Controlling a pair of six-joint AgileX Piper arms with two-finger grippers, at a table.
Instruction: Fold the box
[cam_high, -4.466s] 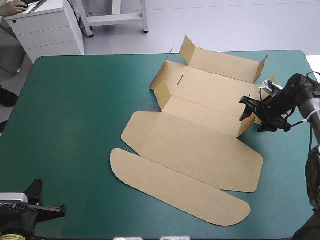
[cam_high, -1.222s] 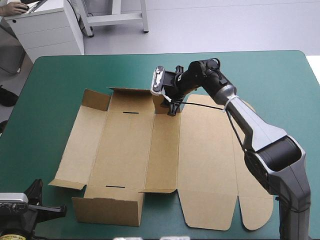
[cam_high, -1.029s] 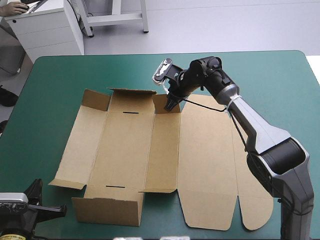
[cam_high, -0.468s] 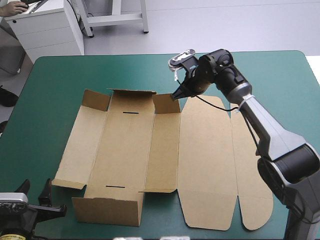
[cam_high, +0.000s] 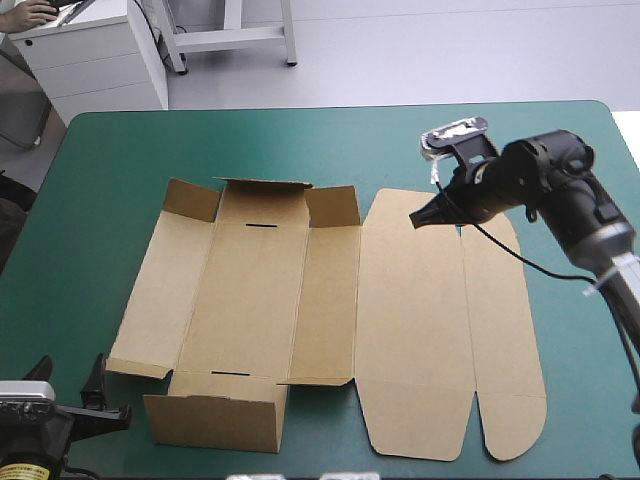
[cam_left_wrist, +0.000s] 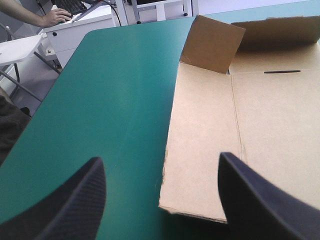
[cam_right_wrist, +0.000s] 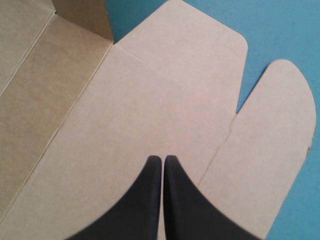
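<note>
The brown box (cam_high: 250, 290) lies spread in the middle of the table. Its far wall (cam_high: 262, 193) and near wall (cam_high: 212, 422) are raised, and the corner flaps stand up. Its lid (cam_high: 415, 320) and rounded flap (cam_high: 505, 340) lie flat to the right. My right gripper (cam_high: 418, 218) is shut and empty, hovering over the lid's far end; in the right wrist view the gripper (cam_right_wrist: 162, 160) points at the flat lid (cam_right_wrist: 150, 95). My left gripper (cam_high: 70, 368) is open at the table's near left corner. In the left wrist view the gripper (cam_left_wrist: 160, 160) faces the box's left panel (cam_left_wrist: 200, 150).
Bare teal-green cover (cam_high: 110, 180) stretches left of the box, with another strip (cam_high: 590, 340) to its right. A white cabinet (cam_high: 90, 55) stands beyond the table's far left corner.
My right gripper has left the far corner flap and swung right, over the lid's far end, and has closed. My left gripper's fingers have spread apart.
</note>
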